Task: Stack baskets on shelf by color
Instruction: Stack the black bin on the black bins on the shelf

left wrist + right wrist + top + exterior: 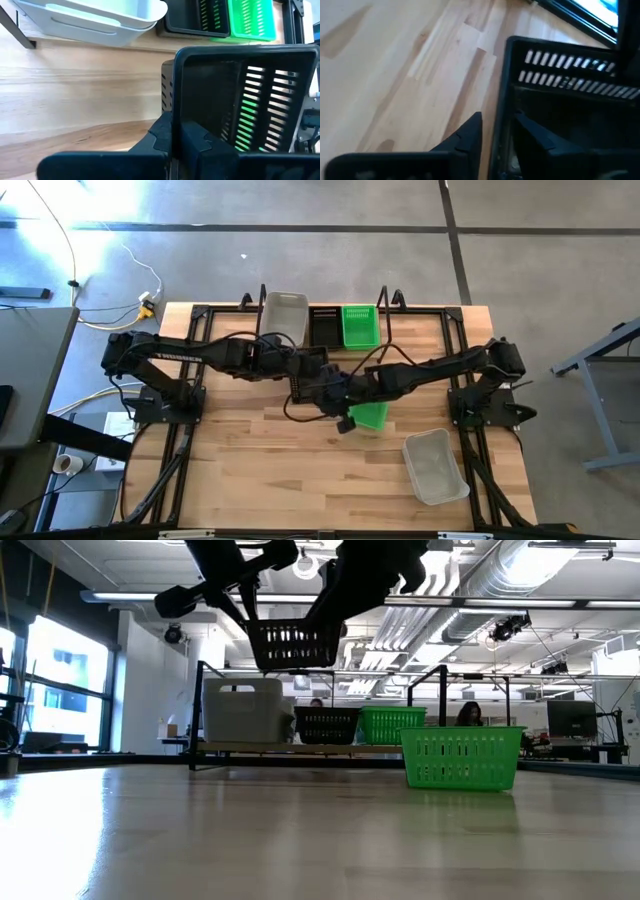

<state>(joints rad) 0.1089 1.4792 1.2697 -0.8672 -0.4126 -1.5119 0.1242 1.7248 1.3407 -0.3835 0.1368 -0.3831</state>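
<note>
While the left tool clamps its rim on one wall and the right tool (495, 140) is still closing on another, the black perforated basket (295, 643) hangs above the counter (260, 450), near the shelf (300, 749).

Black basket (240, 105) cut off at the left wrist view's edge, both end effectors hidden beneath arms from above

A light wooden tabletop (250, 470) stands on a grey floor (300, 240). White cables (110, 295) trail beside it; seated people (468, 715), seemingly at desks, show far behind
</note>
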